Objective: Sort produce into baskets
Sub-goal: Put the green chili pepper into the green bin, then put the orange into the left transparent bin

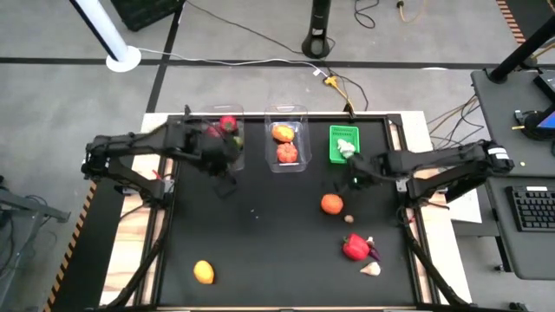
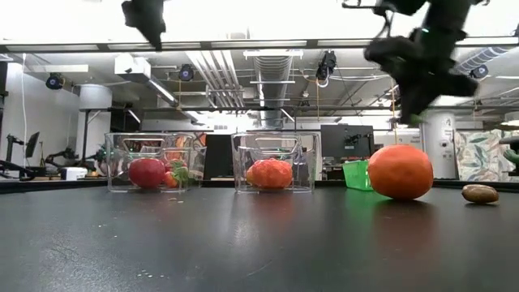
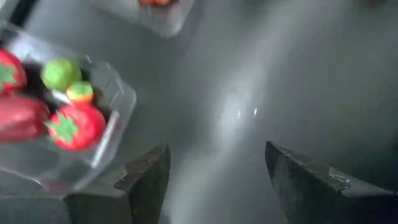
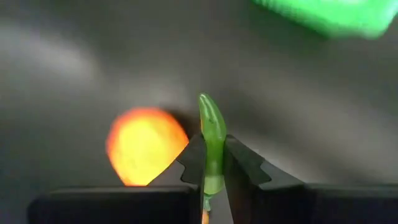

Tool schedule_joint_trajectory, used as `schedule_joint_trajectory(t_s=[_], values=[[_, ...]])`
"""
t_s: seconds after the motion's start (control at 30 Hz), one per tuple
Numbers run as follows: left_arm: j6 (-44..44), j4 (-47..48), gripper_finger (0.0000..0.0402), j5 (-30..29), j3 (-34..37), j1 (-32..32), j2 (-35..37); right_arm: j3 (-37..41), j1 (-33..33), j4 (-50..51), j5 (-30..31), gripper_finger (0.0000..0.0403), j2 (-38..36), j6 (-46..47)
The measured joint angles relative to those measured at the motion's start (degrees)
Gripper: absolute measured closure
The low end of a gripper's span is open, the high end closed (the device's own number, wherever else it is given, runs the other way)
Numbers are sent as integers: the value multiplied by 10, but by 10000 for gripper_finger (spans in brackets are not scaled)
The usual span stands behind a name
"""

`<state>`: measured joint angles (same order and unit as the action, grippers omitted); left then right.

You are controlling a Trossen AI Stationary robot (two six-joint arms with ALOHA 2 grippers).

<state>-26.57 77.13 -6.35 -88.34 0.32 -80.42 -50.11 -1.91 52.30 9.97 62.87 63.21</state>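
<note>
My right gripper [image 1: 355, 170] hovers between the green mesh basket [image 1: 343, 143] and an orange fruit [image 1: 331, 204], shut on a slim green piece [image 4: 213, 134]. My left gripper [image 1: 227, 172] is open and empty just near of the left clear tub [image 1: 221, 130], which holds red and lime green pieces [image 3: 74, 124]. The middle clear tub [image 1: 286, 139] holds two orange pieces. A white piece [image 1: 347, 149] lies in the green basket. A red pepper [image 1: 355, 247], a purple piece, a garlic-like piece [image 1: 370, 269] and a yellow-orange fruit [image 1: 203, 272] rest on the table. My right gripper pinches the slim green piece between its two fingers [image 4: 245, 165]. The piece lies along the fingers, and its pointed end [image 4: 208, 106] sticks out past the fingertips. In the low view the gripper [image 2: 418, 69] is well above the table, so the piece is lifted clear.
A small brown piece [image 1: 349, 219] lies just near of the orange fruit. The black tabletop [image 1: 260, 225] is bare between the tubs and the near pieces. Cables run on the floor beyond the far edge, and a desk with a keyboard stands at the right.
</note>
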Motion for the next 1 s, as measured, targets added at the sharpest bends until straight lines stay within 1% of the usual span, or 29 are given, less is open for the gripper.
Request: schedule_joint_trajectory(t_s=[0.13, 0.27, 0.4, 0.57, 0.73, 0.87, 1.0], values=[[-50, -15, 157, 0, 61, -24, 0, -53, -70, 0, 33, 370, 11, -87], [-105, -31, 157, 7, 104, -48, 2, -91, -149, -5, 38, 370, 30, -168], [-143, -55, 157, 13, 120, -76, 6, -120, -220, -4, 38, 370, 58, -220], [-164, -94, 157, 9, 119, -95, 7, -145, -290, -6, 38, 362, 108, -254], [-170, -109, 157, -17, 106, -98, 7, -160, -325, -3, 27, 326, 159, -283], [-170, -110, 157, -32, 97, -97, 7, -162, -331, -2, 19, 294, 188, -292], [-170, -110, 157, -36, 96, -98, 7, -162, -330, -2, 16, 267, 196, -298]])
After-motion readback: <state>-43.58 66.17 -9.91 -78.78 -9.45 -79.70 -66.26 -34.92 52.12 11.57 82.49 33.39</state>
